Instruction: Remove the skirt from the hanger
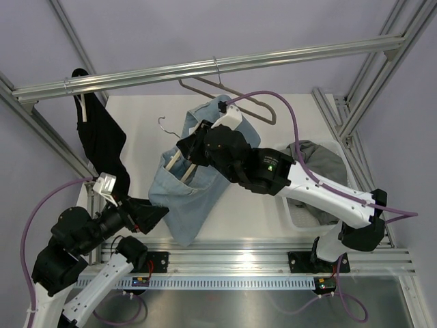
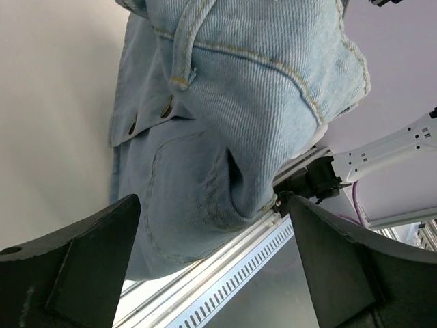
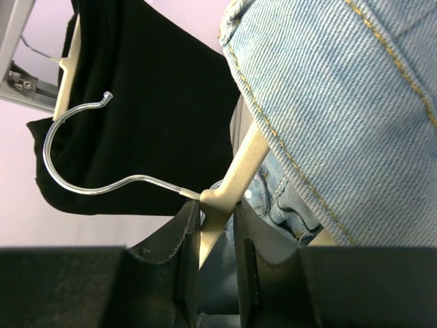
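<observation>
while the right fingers (image 3: 171,253) pinch the neck of a cream hanger (image 3: 239,164) just below its wire hook (image 3: 68,171), narrow and closed on the plastic, the light blue denim garment (image 1: 191,198) on that hanger droops over the middle of the white counter (image 1: 143,123). in the top view this sits at centre frame, with the denim trailing toward the lower middle.

the left fingers (image 2: 82,266) stand wide apart and grip nothing. in the left wrist view the denim fills the space beyond them; whether it touches them i cannot tell. in the top view they point at the lower left edge of the denim from the lower left of the frame.

the skirt (image 1: 324,160), the light blue denim, is still on the cream hanger. another cloth lies as a grey heap at the right of the frame, partly hidden under the right arm (image 1: 328,195), apart from the denim. another hanger (image 1: 266,113), grey-taupe and bare, hangs tilted by its hook from the metal rail (image 1: 287,56) at upper centre, up and to the left of the grey heap.

a black garment (image 1: 102,147) hangs at the upper left, just above the left arm (image 1: 75,239); the right wrist view shows it behind the wire hook.
</observation>
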You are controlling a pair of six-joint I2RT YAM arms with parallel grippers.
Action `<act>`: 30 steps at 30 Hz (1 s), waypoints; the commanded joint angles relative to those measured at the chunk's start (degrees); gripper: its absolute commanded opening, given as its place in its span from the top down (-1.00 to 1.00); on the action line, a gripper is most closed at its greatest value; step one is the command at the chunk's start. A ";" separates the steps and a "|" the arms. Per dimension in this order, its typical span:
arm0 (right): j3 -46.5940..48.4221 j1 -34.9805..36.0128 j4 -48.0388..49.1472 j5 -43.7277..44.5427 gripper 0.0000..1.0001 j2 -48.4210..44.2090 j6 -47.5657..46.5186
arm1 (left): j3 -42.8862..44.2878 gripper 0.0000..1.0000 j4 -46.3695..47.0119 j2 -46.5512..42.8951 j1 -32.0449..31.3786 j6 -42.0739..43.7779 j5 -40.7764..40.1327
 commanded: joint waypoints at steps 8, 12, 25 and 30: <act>3.48 -0.76 6.68 2.55 1.00 -5.03 1.60 | -1.46 0.20 4.02 -1.28 -0.23 -0.75 2.75; 3.48 -0.76 6.86 2.28 1.00 -5.03 1.60 | -2.08 0.10 5.07 -0.85 -0.23 -1.10 3.63; -0.55 -1.82 8.26 4.65 1.00 -6.87 2.30 | 2.74 1.00 -6.32 -6.10 -0.23 -2.07 -13.28; -8.98 -6.38 11.42 4.04 1.00 -10.64 7.03 | 6.00 1.00 -11.97 -5.68 -0.23 -3.38 -19.92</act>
